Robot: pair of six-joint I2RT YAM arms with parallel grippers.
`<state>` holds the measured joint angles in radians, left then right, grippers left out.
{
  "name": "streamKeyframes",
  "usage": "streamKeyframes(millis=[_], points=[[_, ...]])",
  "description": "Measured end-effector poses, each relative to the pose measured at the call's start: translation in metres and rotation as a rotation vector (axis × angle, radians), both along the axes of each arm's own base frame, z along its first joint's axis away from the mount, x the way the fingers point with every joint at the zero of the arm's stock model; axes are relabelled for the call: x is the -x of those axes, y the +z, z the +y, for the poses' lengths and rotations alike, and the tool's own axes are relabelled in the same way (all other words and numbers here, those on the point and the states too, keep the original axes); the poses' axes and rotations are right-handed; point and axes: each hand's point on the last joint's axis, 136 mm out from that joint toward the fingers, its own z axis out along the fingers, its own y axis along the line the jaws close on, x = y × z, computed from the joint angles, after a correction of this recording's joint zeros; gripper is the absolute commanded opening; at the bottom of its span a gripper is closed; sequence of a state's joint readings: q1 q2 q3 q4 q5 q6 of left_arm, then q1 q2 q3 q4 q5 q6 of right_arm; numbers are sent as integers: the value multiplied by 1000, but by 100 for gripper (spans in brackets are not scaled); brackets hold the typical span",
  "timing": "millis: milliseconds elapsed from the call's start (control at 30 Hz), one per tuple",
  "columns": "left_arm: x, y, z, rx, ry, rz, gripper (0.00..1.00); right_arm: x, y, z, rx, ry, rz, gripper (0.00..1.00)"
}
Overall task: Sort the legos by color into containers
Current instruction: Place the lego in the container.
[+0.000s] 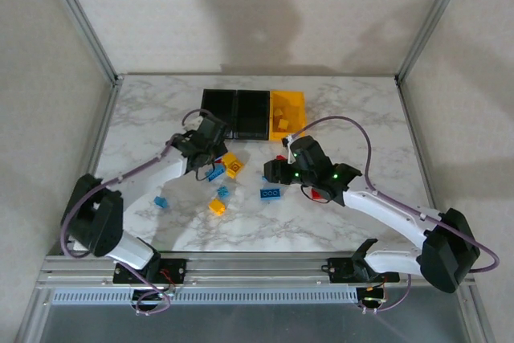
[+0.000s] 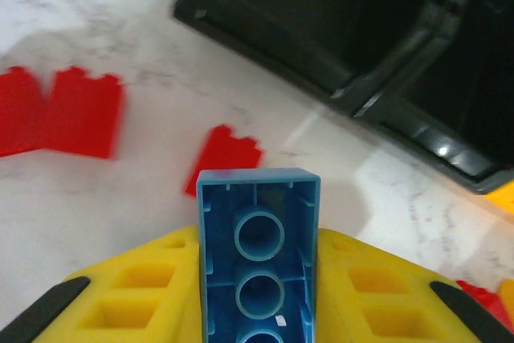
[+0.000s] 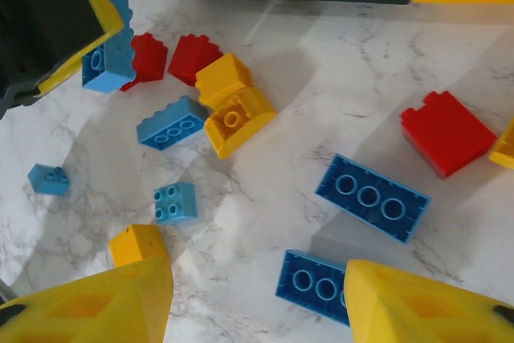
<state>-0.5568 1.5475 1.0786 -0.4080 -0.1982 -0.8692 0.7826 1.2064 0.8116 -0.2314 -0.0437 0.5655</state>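
Left wrist view: the left gripper [image 2: 257, 315] is clamped on a blue lego [image 2: 257, 222], near the black containers [image 2: 321, 30]. Across the way, the right gripper [image 3: 257, 299] hangs spread apart, gripping nothing, above loose legos [image 3: 371, 197] on the marble worktop [image 3: 321, 78].

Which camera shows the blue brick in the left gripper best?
Left wrist view: the blue brick sits close up, hollow underside facing the camera, between the yellow pads of the left gripper. The right wrist view shows it smaller, at top left, in that gripper. In the top external view it is only a small patch at the gripper's fingertips.
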Motion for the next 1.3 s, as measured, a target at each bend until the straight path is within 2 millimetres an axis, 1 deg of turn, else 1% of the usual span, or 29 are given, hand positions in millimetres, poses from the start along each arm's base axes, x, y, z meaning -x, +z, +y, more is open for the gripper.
streamKeyframes(millis=[133,233,333,433,533,667,833,933,1000,1100,1233,1300], points=[[-28,7,-33,3,-63,-14,27,-3,2,-12,-3,-52,-1,59],[-50,8,-51,-7,-94,-24,27,-3,6,-19,-13,-81,-8,59],[-71,5,-67,-22,-123,-22,28,-2,7,-26,-22,-107,-8,59],[-91,1,-81,-37,-145,-26,28,0,3,-31,-19,-132,1,58],[-109,-3,-94,-50,-165,-24,28,2,-3,-37,-5,-150,19,58],[-128,-13,-108,-60,-189,-16,28,5,-8,-41,4,-167,38,58],[-139,-27,-116,-79,-204,6,31,5,-6,-44,1,-184,31,58],[-142,-36,-118,-91,-210,21,32,4,-6,-45,0,-191,31,58],[-141,-41,-117,-100,-213,34,35,4,-6,-45,1,-191,32,58],[-141,-44,-117,-109,-219,43,43,4,-6,-45,2,-191,33,59],[-142,-41,-117,-114,-225,39,55,4,-7,-45,2,-191,33,59],[-143,-40,-118,-112,-226,35,56,4,-7,-45,2,-192,33,59]])
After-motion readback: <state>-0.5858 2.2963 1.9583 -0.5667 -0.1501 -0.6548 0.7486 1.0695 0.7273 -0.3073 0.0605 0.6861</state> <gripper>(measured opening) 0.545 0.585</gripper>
